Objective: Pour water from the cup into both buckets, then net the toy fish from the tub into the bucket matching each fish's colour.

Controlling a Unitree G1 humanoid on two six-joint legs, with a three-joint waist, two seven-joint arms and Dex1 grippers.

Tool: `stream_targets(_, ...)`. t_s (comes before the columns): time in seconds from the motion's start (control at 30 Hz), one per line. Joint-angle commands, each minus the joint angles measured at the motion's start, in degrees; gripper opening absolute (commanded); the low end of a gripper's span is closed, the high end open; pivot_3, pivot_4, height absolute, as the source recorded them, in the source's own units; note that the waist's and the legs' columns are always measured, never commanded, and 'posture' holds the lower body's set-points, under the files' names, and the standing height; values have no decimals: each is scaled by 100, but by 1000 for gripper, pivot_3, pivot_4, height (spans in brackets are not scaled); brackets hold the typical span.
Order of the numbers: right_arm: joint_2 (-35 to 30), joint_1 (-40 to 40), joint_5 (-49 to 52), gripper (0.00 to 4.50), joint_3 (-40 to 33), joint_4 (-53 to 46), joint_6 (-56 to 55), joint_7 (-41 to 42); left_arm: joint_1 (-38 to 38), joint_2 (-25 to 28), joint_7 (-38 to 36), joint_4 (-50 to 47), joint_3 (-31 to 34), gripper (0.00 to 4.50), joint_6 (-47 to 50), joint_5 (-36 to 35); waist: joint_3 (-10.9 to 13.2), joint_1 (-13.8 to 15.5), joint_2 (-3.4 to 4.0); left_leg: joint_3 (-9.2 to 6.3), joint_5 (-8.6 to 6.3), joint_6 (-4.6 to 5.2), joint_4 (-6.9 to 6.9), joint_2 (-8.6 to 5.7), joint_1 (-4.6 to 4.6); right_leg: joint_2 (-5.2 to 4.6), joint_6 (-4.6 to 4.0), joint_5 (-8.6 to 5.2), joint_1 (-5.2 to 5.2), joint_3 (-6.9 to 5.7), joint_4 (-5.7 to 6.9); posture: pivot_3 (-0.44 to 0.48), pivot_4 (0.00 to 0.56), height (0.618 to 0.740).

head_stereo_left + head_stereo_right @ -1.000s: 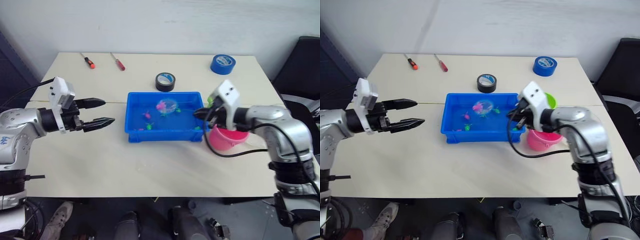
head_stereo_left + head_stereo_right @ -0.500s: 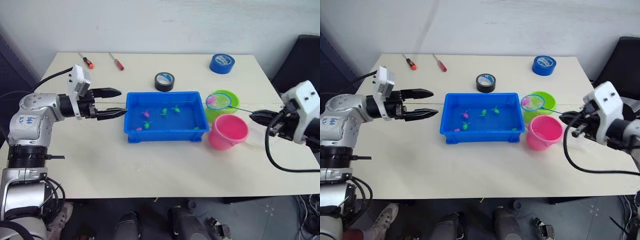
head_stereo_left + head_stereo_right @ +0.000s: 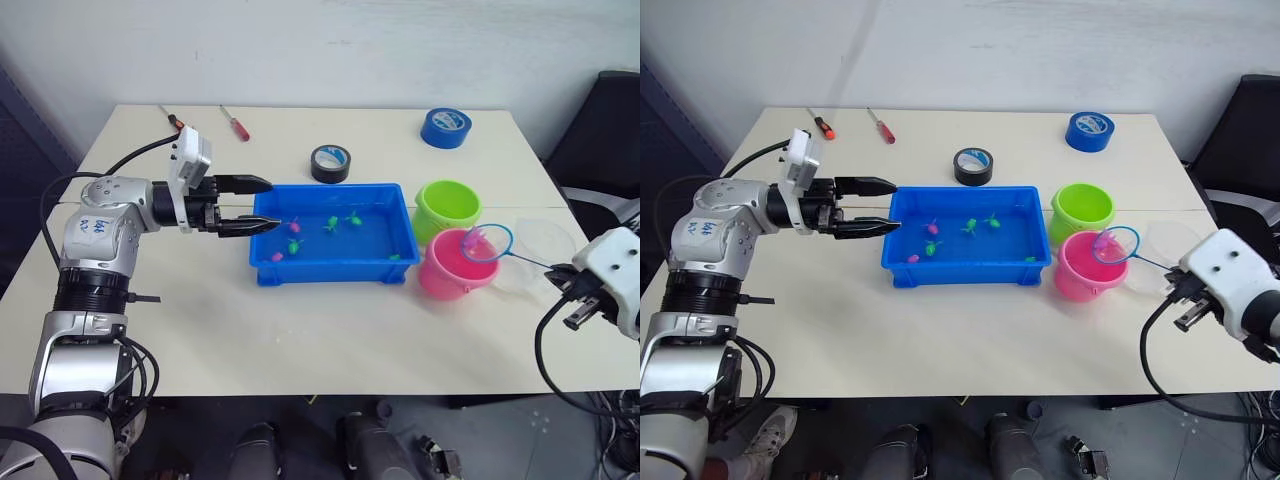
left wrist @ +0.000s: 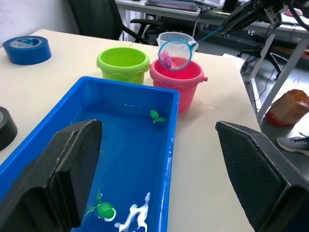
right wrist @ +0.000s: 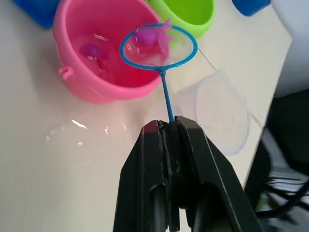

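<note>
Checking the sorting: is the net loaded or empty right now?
Loaded. The net holds a pink fish in its hoop above the pink bucket, its handle pinched by the right end effector.

blue tape roll (image 3: 445, 127), black tape roll (image 3: 331, 163), two screwdrivers (image 3: 236, 123)

The net (image 5: 158, 47) with a pink fish (image 5: 153, 36) in it hangs over the pink bucket (image 3: 455, 268). The green bucket (image 3: 447, 206) stands just behind. Small green and pink fish lie in the blue tub (image 3: 330, 272).
</note>
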Motion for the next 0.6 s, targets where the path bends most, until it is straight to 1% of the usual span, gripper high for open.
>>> stream_targets(0.03,-149,184,-780,0,48,-179,-940,-219,-180,-28,-102,133,39,4122,-157,75,0,-3,0,2,0,0,0,1,2,2,0,0,1,1,0,0,150,734)
stream_targets(0.23,-221,605,-1956,0,46,-143,-2223,-381,-337,-179,-277,378,-24,4122,-303,172,0,48,0,3,0,-2,3,1,3,11,2,1,3,0,-2,0,150,734)
stream_targets(0.6,111,905,-3013,0,-256,188,-3769,-657,-409,-251,-400,549,-15,4122,-413,271,0,135,0,10,-1,-4,8,2,9,16,2,1,8,2,-3,0,150,734)
